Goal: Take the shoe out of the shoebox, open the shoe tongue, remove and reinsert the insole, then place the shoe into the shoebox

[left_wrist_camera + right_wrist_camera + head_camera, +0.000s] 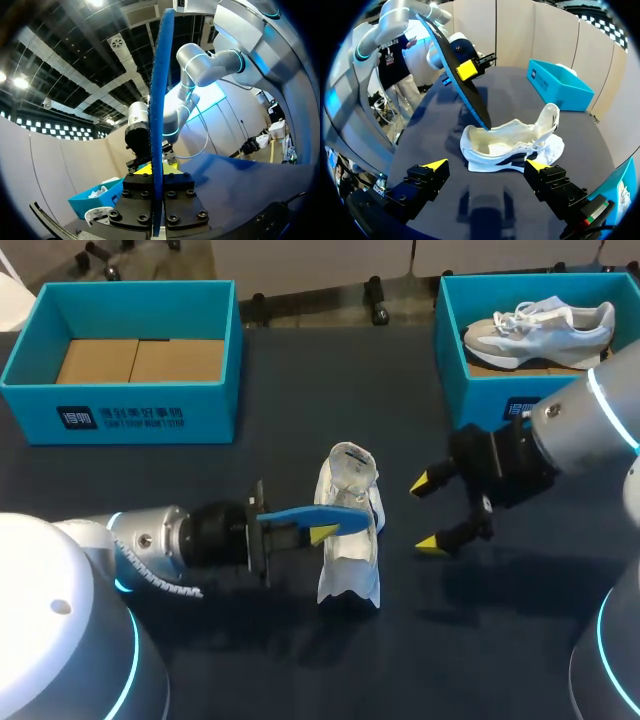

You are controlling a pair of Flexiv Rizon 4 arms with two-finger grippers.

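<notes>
A white shoe [350, 540] stands on the dark table, its tongue pulled up and its opening wide [505, 142]. My left gripper [318, 531] is shut on a blue insole [312, 515], which it holds on edge. In the right wrist view the insole [465, 85] slants down with its front end at the shoe's opening. The left wrist view shows the insole [161, 115] edge-on between my left gripper's [158, 175] clamped fingers. My right gripper [428, 513] hangs open just right of the shoe, nothing between its fingers [435, 166]. My right gripper [486, 165] faces the shoe's side.
A blue shoebox [452, 350] at the back right holds a second grey-and-white shoe [540, 325]. Another blue box [120, 405] at the back left has only cardboard on its floor. Bare table lies in front of the shoe.
</notes>
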